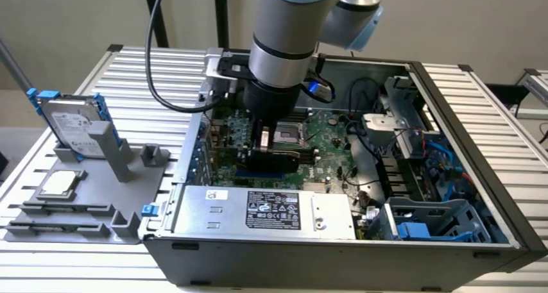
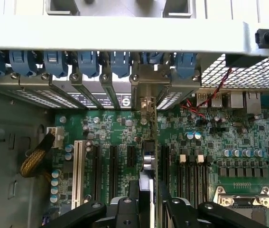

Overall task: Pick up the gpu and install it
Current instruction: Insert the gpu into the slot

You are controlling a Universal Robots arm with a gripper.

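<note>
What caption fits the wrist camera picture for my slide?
The pincer grips the gpu edge-on above the green motherboard, its silver bracket at the case's rear slots.
</note>
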